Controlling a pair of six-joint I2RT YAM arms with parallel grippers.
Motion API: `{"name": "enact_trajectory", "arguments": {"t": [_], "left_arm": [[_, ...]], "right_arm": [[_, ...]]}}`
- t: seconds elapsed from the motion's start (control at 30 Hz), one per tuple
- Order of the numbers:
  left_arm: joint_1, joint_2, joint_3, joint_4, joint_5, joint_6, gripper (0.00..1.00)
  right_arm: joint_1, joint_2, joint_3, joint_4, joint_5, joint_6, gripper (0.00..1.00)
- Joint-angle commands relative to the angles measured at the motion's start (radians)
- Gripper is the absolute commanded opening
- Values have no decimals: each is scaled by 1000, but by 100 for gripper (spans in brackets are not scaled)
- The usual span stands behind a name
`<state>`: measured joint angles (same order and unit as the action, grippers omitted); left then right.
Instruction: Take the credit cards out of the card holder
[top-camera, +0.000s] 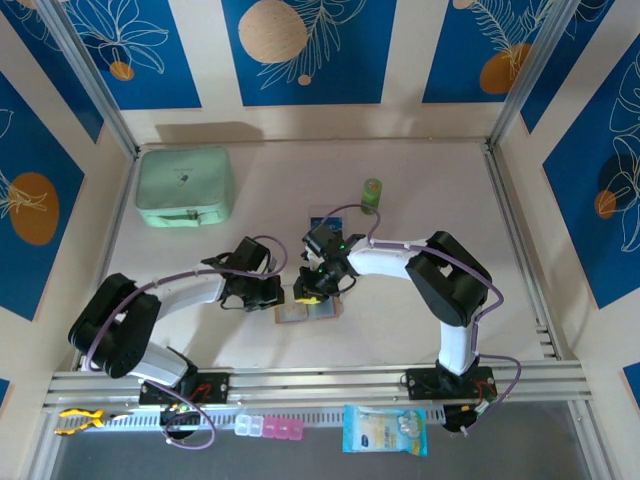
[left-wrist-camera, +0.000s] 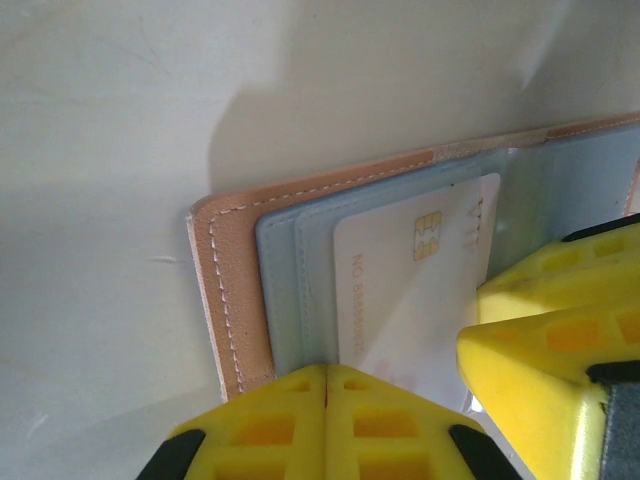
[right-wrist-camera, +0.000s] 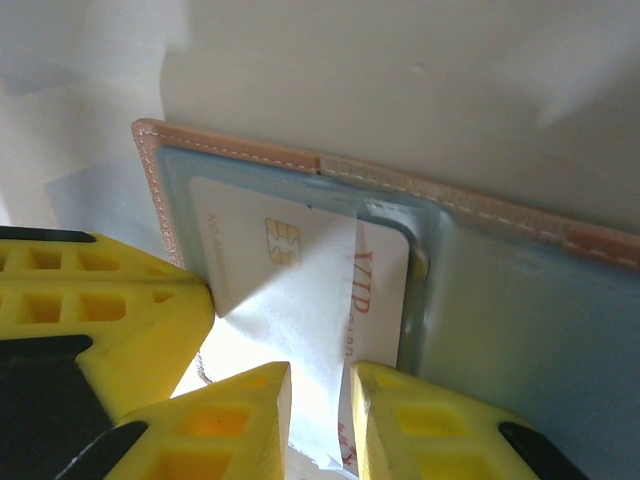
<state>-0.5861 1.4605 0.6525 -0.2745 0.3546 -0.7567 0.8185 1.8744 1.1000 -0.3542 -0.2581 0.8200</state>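
The card holder (top-camera: 300, 314) lay open on the table (top-camera: 400, 180), between the two arms. The left gripper (left-wrist-camera: 326, 372) was fully closed, its tips on the holder's edge. The right gripper (right-wrist-camera: 318, 372) was partly open at the pale card (right-wrist-camera: 260, 260) (a chip on its face), partly out of its pocket. From above I saw a mint pouch (top-camera: 185, 187) far left. The wrist views gave the card's red "VIP" print.
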Motion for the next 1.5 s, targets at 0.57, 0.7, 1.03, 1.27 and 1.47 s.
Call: {"name": "enact_trajectory", "arguments": {"t": [0.57,0.7,1.03,1.27,1.47], "left_arm": [[8,-26,32,-72,-6,21,4],[-5,-28,57,-76,10,19,4],[-52,28,65,-62,-2,8,0],[-52,55,58,-56,-6,15,0],[-52,69,55,-59,-14,19,0]], "right_arm": [[8,-61,19,-78,54,-14,24],[6,-83,9,-75,58,-14,24],[-14,-76,-11,-72,50,-16,24],[-19,-39,-12,-75,45,-21,24],[-19,-22,-20,-70,47,-21,24]]}}
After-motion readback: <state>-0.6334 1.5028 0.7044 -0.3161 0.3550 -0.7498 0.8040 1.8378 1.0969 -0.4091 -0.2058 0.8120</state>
